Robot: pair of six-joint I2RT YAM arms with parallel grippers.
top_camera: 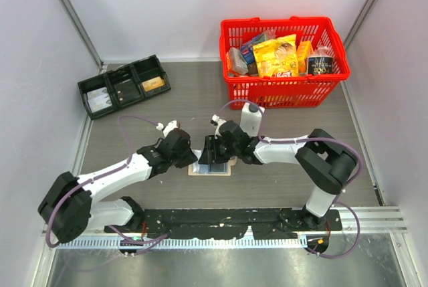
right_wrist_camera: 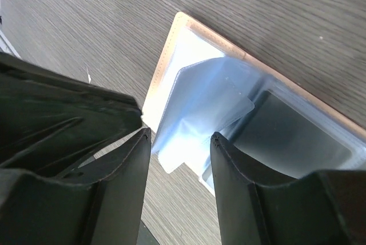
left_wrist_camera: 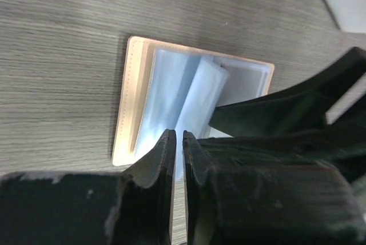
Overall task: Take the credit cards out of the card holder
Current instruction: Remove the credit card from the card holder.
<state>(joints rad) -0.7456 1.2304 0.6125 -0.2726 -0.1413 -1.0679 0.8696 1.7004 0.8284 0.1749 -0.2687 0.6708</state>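
The tan card holder (top_camera: 209, 169) lies open on the table between both grippers, its tan rim (left_wrist_camera: 122, 108) lit bright. A pale blue translucent sheet (left_wrist_camera: 197, 99) stands up from its inside; I cannot tell whether it is a credit card or a clear sleeve. My left gripper (left_wrist_camera: 178, 139) is shut beside the lower edge of that sheet. My right gripper (right_wrist_camera: 178, 142) is open, its fingers either side of the sheet's (right_wrist_camera: 200, 108) near corner without touching it. A dark grey panel (right_wrist_camera: 291, 136) shows under clear plastic on the holder's other half.
A red basket (top_camera: 281, 86) full of packaged goods stands at the back right. A black three-compartment tray (top_camera: 124, 86) sits at the back left. The right gripper's black fingers (left_wrist_camera: 269, 113) cover the holder's right half in the left wrist view.
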